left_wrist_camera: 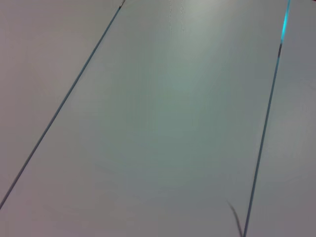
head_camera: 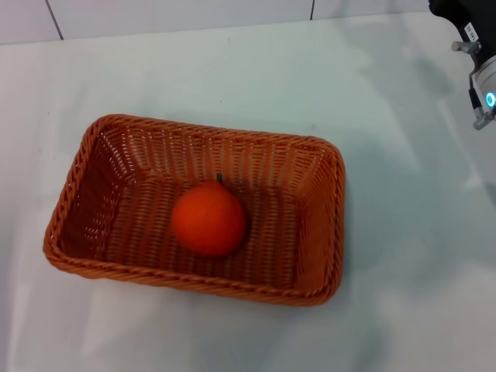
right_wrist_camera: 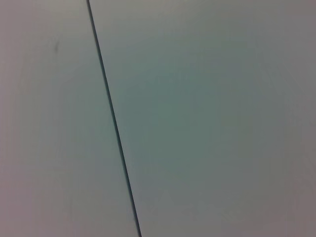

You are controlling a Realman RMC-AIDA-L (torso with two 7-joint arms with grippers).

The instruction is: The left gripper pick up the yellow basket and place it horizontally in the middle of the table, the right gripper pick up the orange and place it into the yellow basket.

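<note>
The orange-brown woven basket [head_camera: 310, 167] lies flat on the white table in the middle of the head view, its long side running left to right. The orange [head_camera: 208, 219] rests inside it, near the middle of its floor, with its short dark stem pointing to the back. The right arm's silver wrist with the cyan light [head_camera: 482, 77] shows at the far right top edge, well away from the basket; its fingers are out of frame. The left gripper is out of view. Both wrist views show only bare wall panels with dark seams.
The white table [head_camera: 403, 248] surrounds the basket on all sides. A seam between panels runs along the back edge [head_camera: 178, 31]. A thin dark seam crosses the right wrist view [right_wrist_camera: 111, 113], and two cross the left wrist view [left_wrist_camera: 64, 101].
</note>
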